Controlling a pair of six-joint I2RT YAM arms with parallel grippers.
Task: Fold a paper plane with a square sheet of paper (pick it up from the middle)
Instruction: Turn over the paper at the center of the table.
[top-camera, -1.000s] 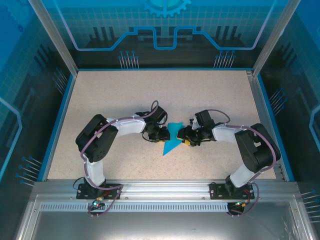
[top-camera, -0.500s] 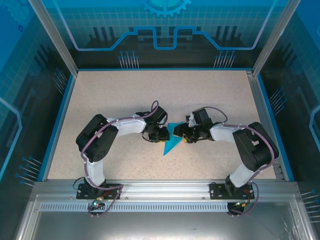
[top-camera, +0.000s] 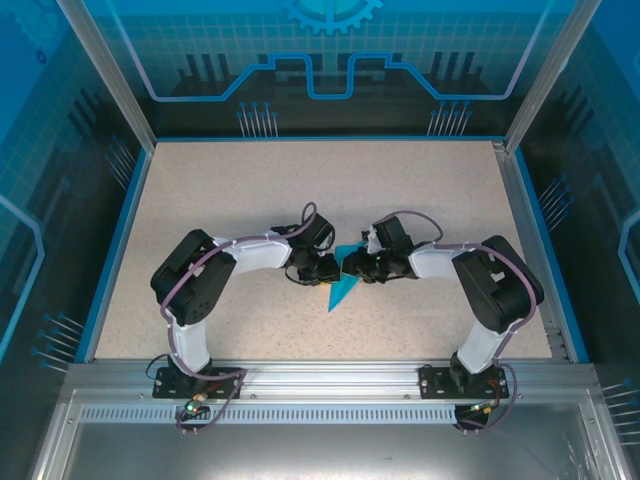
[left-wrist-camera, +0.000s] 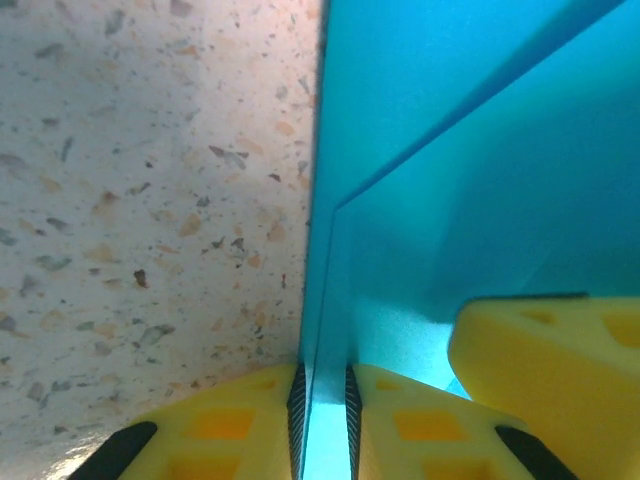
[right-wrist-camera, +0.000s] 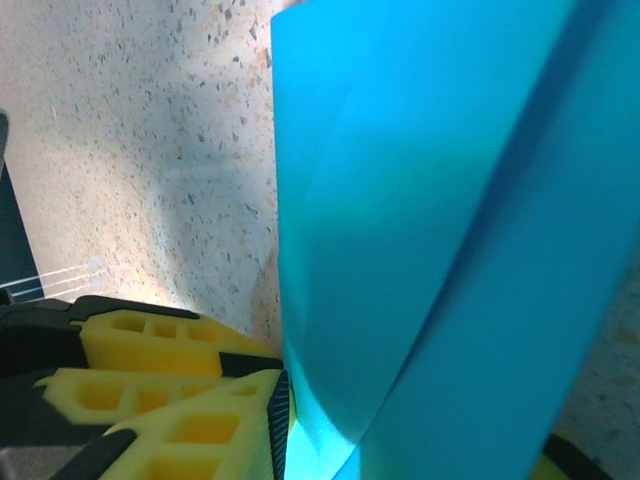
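Top external shows what changed in the last second: the right claw has slid left over the table and now nearly meets the left claw, covering more of the folded paper, whose point juts toward the bases. Left wrist shows the left claw pinched almost shut on the paper's edge, while on the right wrist the paper lies against the right claw's pads, and I cannot tell whether they grip it yet. With both claws on one crease, the next fold is probably being set, so the plane looks partway done
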